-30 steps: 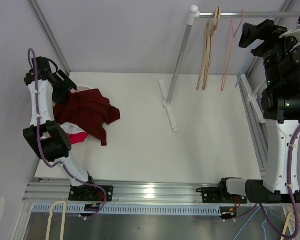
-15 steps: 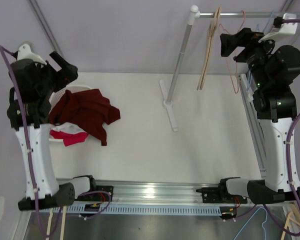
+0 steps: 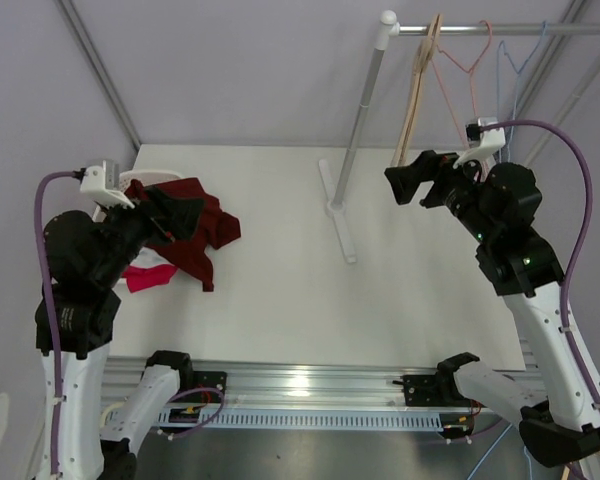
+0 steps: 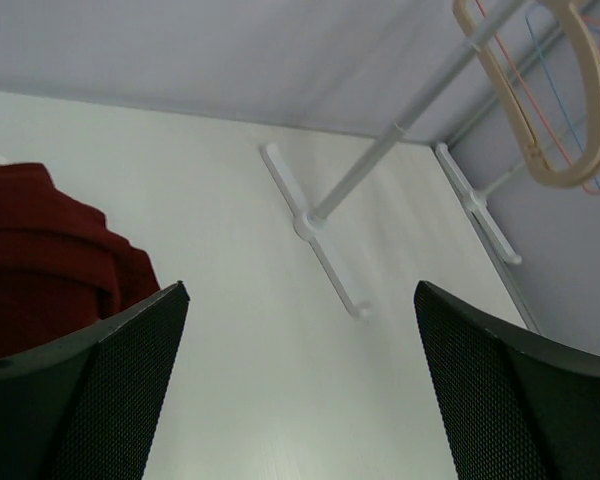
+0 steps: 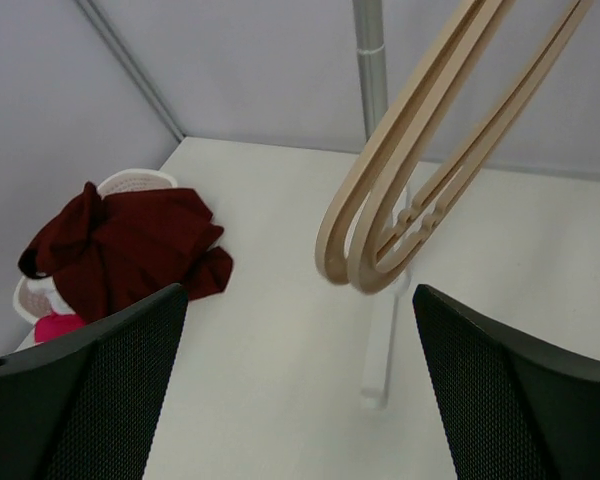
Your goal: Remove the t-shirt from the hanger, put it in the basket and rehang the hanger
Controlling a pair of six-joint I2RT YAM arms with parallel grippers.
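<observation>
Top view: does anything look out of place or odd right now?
The red shirt is heaped over the basket, one end spilling onto the table. The hangers on the rail are all bare.

You see a white table (image 3: 280, 300) with a clothes rack (image 3: 361, 120) standing at its far side. A white basket (image 5: 140, 182) sits at the table's left edge, a pink cloth (image 3: 145, 278) by it.

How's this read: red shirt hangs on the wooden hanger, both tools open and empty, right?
Wrong on the shirt. The top view shows the red shirt heaped over the basket; the wooden hanger hangs bare. Left tool and right tool are open and empty.
</observation>
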